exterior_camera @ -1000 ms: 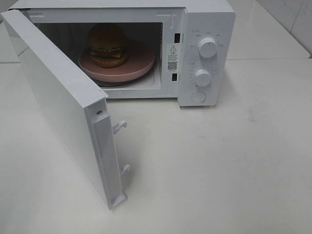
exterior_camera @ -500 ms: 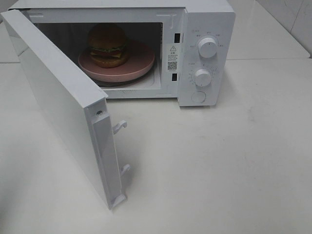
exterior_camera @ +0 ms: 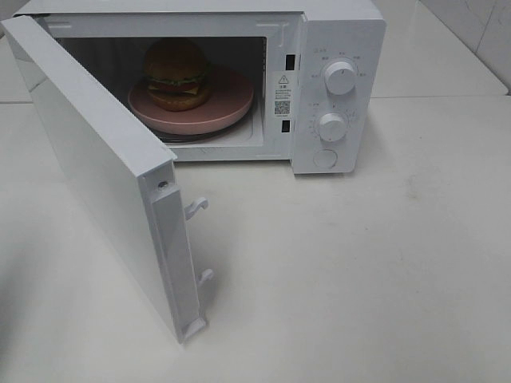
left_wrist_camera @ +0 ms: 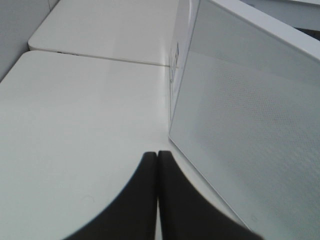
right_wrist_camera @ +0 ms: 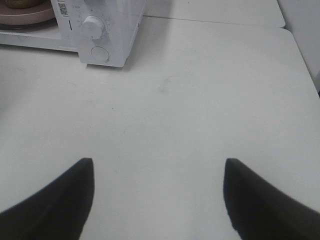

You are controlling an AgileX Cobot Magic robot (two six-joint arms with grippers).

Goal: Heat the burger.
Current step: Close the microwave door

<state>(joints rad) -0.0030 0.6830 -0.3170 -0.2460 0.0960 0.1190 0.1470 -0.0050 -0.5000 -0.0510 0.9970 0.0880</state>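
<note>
Burger (exterior_camera: 176, 73) is sitting on a round pink plate (exterior_camera: 231, 104) inside the cavity of a white microwave (exterior_camera: 339, 32), off-centre toward the plate's left rear rim. Microwave is standing at the far edge of the white bench (exterior_camera: 383, 263). Its door (exterior_camera: 88, 159) is hanging wide open, swinging out toward the bench's near left corner, with two latch hooks (exterior_camera: 196, 207) showing on its free edge. Upper knob (exterior_camera: 341, 78), lower knob (exterior_camera: 330, 126) and a round button (exterior_camera: 325, 158) are lining the control panel. Left gripper (left_wrist_camera: 158, 160) is hovering over the bench just beside the door's outer face, fingers pressing together on nothing. Right gripper (right_wrist_camera: 158, 162) is hovering over bare bench, facing the control panel from well apart, fingers spreading wide and holding nothing.
</note>
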